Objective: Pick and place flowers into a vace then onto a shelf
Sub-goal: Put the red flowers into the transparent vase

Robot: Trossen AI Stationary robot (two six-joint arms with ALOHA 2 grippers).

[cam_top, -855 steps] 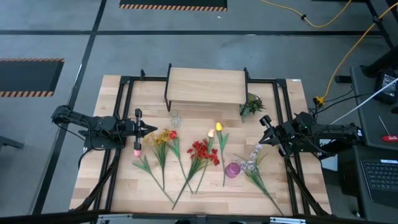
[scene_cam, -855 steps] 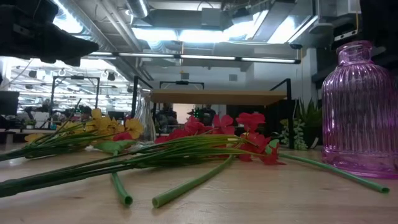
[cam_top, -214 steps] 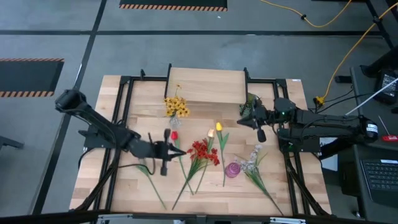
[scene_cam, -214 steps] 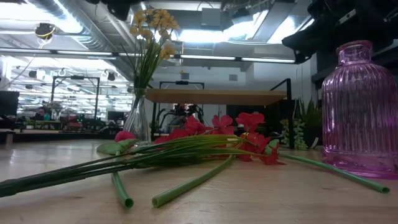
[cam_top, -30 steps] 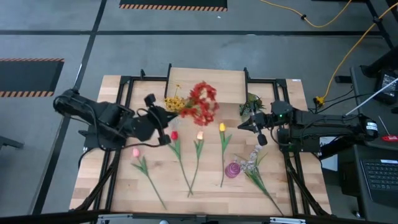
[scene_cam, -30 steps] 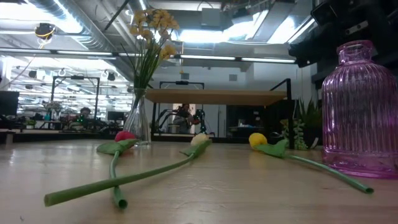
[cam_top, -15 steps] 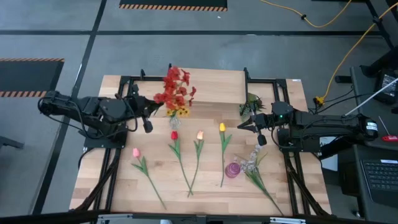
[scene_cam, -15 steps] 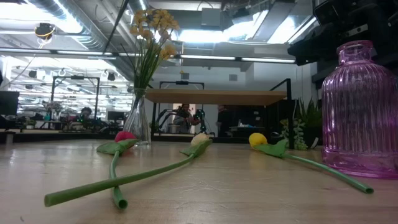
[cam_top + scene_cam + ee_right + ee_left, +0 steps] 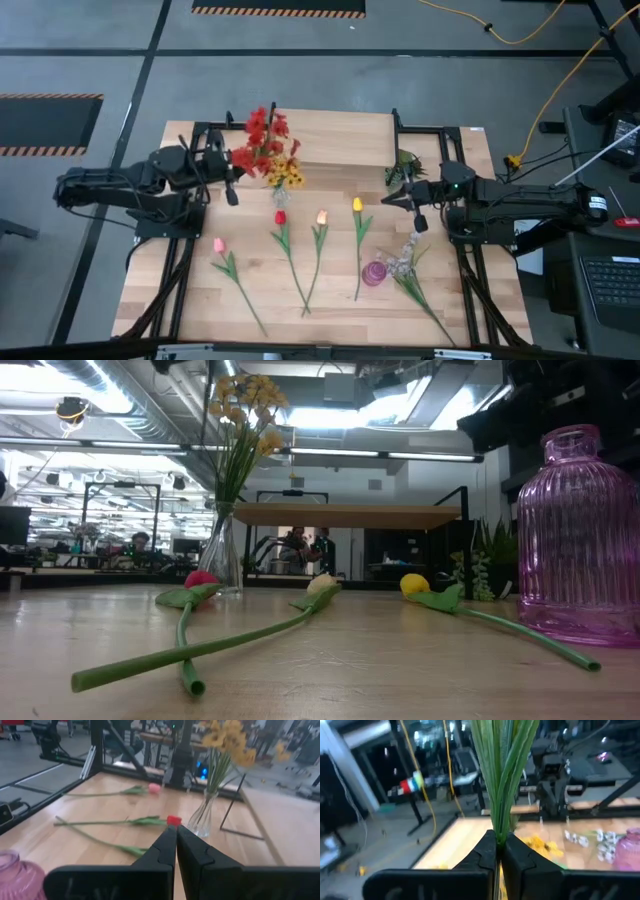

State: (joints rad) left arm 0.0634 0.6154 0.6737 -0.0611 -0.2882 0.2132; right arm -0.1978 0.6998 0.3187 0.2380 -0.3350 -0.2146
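Note:
My left gripper (image 9: 229, 178) is shut on the red spray (image 9: 258, 140), held in the air left of the clear glass vase (image 9: 283, 188). That vase stands on its base before the shelf (image 9: 335, 138) and holds the yellow spray (image 9: 287, 176). Pink (image 9: 218, 245), red (image 9: 280, 217), orange (image 9: 321, 217) and yellow (image 9: 356, 205) tulips lie flat on the table. The white spray (image 9: 405, 255) lies beside the pink vase (image 9: 373, 272). My right gripper (image 9: 415, 207) hangs shut, right of the yellow tulip, touching nothing. My left gripper pinches the red spray's bunched green stems (image 9: 499, 827) between its two fingers (image 9: 485, 852), across the stems. The stems run on past the fingertips toward the blossoms. The spray is lifted clear of the table, with its red heads (image 9: 262, 130) over the shelf's left end.
A small green leafy sprig (image 9: 403, 168) sits at the shelf's right end. Black frame rails (image 9: 200, 190) run along the table's left and right sides. In the low view the pink vase (image 9: 580, 540) stands close on the right and the clear vase (image 9: 225, 555) farther back.
My left gripper has drawn back toward the table's left and far edges, carrying the red spray. The blossoms have swung from over the shelf's front middle to its left end. The right arm has moved too.

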